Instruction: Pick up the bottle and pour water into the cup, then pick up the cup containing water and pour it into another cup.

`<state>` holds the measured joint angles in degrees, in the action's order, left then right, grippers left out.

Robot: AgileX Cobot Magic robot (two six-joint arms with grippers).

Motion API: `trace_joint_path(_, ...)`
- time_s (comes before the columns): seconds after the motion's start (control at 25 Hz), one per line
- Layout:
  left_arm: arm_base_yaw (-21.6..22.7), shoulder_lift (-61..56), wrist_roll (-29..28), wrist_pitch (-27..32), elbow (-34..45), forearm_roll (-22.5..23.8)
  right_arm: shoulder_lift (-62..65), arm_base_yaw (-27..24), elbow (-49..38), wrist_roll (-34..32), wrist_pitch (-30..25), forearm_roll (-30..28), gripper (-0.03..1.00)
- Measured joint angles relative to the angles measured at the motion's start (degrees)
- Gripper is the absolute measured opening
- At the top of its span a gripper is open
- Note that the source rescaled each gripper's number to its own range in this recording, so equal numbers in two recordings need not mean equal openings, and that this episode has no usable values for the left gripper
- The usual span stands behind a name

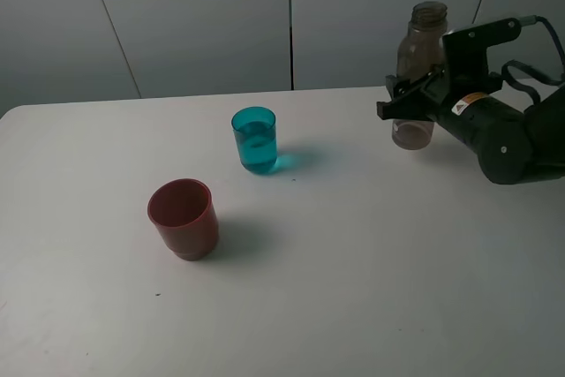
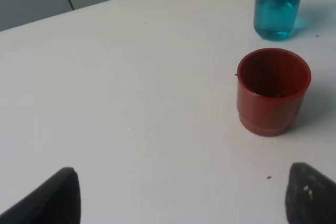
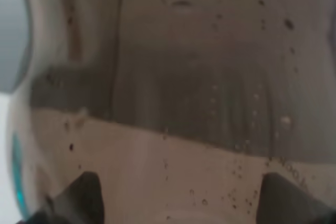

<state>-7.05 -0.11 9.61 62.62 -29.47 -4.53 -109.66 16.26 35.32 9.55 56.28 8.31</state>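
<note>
Looking from the high camera, we note the bottle point(image 1: 428, 37) upright near the table's point(image 1: 353, 306) far right edge, with the right gripper point(image 1: 410, 99) clamped on it. The blue cup point(image 1: 254, 140) stands mid-table and the red cup point(image 1: 183, 218) nearer the front left.

Left wrist: the left gripper point(image 2: 184, 203) has its fingers apart over bare table. We see the red cup point(image 2: 273, 90) and, beyond it, the blue cup point(image 2: 278, 3) holding water.

Right wrist: the bottle point(image 3: 168, 77) nearly fills the view.

1. Upper right of the exterior view: the right gripper point(image 1: 413, 99) covers the middle of the bottle point(image 1: 429, 28).
2. Right wrist view: the bottle point(image 3: 173, 77) is blurred, spilling past every edge but the left.
3. Left wrist view: the frame edge crops the fingers of the left gripper point(image 2: 181, 198) and the rim of the cup point(image 2: 279, 9).
</note>
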Motion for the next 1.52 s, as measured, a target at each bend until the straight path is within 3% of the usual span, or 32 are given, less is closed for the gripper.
trace_joint_path(0.32, 0.0, 0.0, 0.0, 0.0, 0.0, 0.0, -3.5, -0.2, 0.0, 0.2, 5.5, 1.0, 0.01)
trace_joint_path(0.56, 0.0, 0.0, 0.0, 0.0, 0.0, 0.0, -7.9, -0.2, 0.0, -3.5, 10.9, 1.4, 0.01)
trace_joint_path(1.2, 0.0, 0.0, 0.0, 0.0, 0.0, 0.0, -11.1, -0.2, 0.0, -4.4, 11.9, 1.8, 0.03)
trace_joint_path(1.24, 0.0, 0.0, 0.0, 0.0, 0.0, 0.0, -11.1, -0.2, 0.0, -4.4, 12.0, 1.8, 0.17)
trace_joint_path(1.36, 0.0, 0.0, 0.0, 0.0, 0.0, 0.0, -11.1, -0.2, 0.0, -4.4, 12.5, 1.8, 0.84)
trace_joint_path(1.44, 0.0, 0.0, 0.0, 0.0, 0.0, 0.0, -11.1, -0.2, 0.0, -4.5, 12.6, 1.8, 0.97)
trace_joint_path(1.52, 0.0, 0.0, 0.0, 0.0, 0.0, 0.0, -11.1, -0.2, 0.0, -4.6, 12.8, 1.8, 0.99)
